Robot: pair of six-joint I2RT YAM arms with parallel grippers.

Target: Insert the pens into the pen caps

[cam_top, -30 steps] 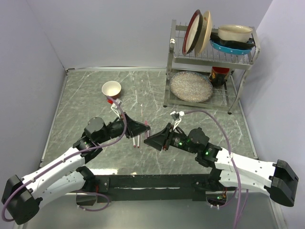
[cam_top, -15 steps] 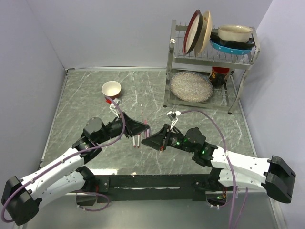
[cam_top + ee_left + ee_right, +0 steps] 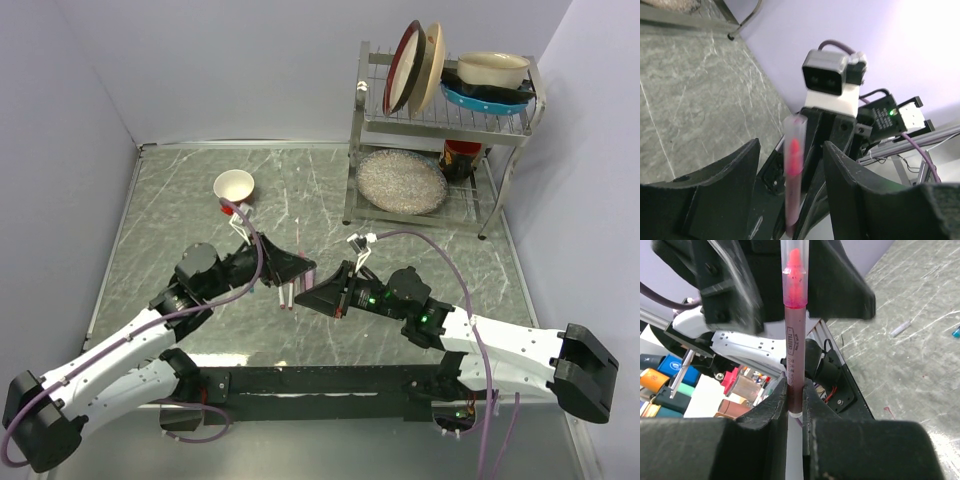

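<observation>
A pen (image 3: 794,355) stands upright between the two grippers, its pink tip inside a translucent lilac pen cap (image 3: 793,270). My right gripper (image 3: 795,386) is shut on the pen's mauve lower part, and a white end shows below the fingers. My left gripper (image 3: 791,145) is open, its fingers standing on either side of the capped pen (image 3: 792,165) without touching it. From above, the left gripper (image 3: 296,268) and right gripper (image 3: 324,294) meet nose to nose over the table's middle, with the pen (image 3: 311,276) between them. More pens (image 3: 288,297) lie on the table under them.
A small white bowl (image 3: 234,185) with a red piece (image 3: 229,209) beside it sits at the back left. A dish rack (image 3: 440,130) with plates and bowls fills the back right. A lilac piece (image 3: 901,329) and a teal piece (image 3: 956,332) lie on the marble.
My left gripper has opened and let go of the capped pen. The right gripper has closed tighter on the pen and shifted slightly left.
</observation>
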